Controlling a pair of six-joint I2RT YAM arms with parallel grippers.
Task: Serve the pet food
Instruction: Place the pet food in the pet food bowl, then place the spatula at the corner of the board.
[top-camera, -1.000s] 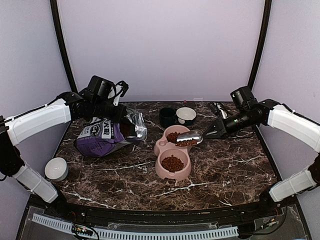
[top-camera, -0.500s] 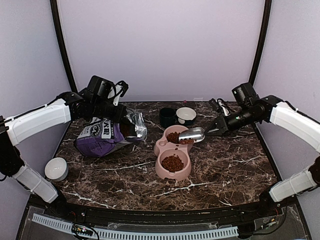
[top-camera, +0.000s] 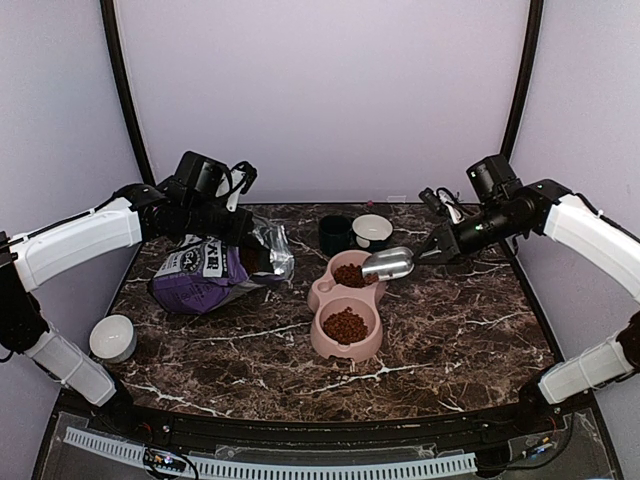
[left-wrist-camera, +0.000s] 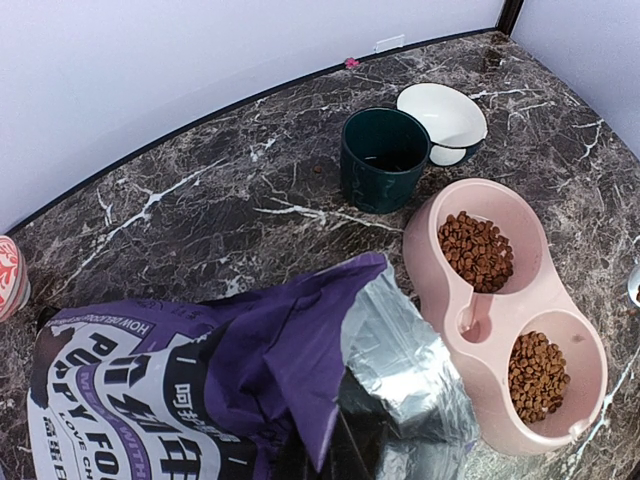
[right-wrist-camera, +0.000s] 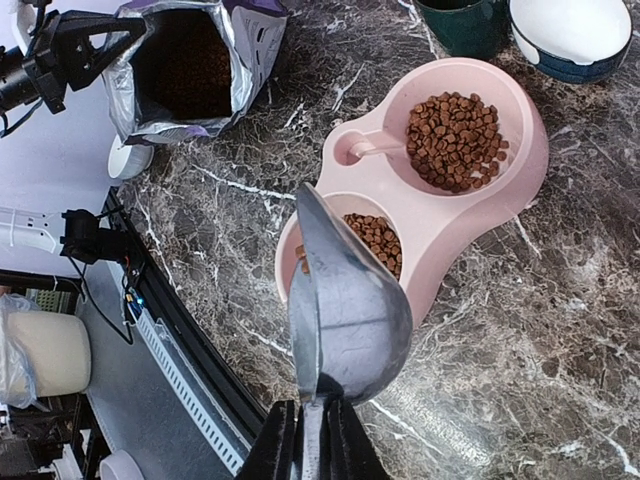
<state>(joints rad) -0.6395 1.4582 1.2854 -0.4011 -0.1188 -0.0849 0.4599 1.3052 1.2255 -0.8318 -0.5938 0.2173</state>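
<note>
Right arm drawn back toward the far right over the last second. Right hand (top-camera: 432, 252) narrow, clamped on the handle of the metal scoop (top-camera: 388, 264). Scoop lifted off the far compartment, rolled onto its side, no load visible in the wrist view. Judged meaning: pour finished, pet food (top-camera: 345, 325) now lying in both compartments of the pink double bowl (top-camera: 320, 292), serving complete or nearly so. Left hand (top-camera: 232, 222) unmoved, fully closed, seemingly on the foil lip of the bag (top-camera: 200, 275), contact point hidden from above.

Counts, by size:
- one marbled surface (top-camera: 450, 330)
- two arms
- one purple bag, mouth open, more kibble inside
- one double bowl, with two compartments and two heaps
- one dark green cup (top-camera: 335, 234)
- two white bowls, one (top-camera: 373, 230) just beside the cup, the other (top-camera: 112, 337) at the near left
- one scoop
</note>
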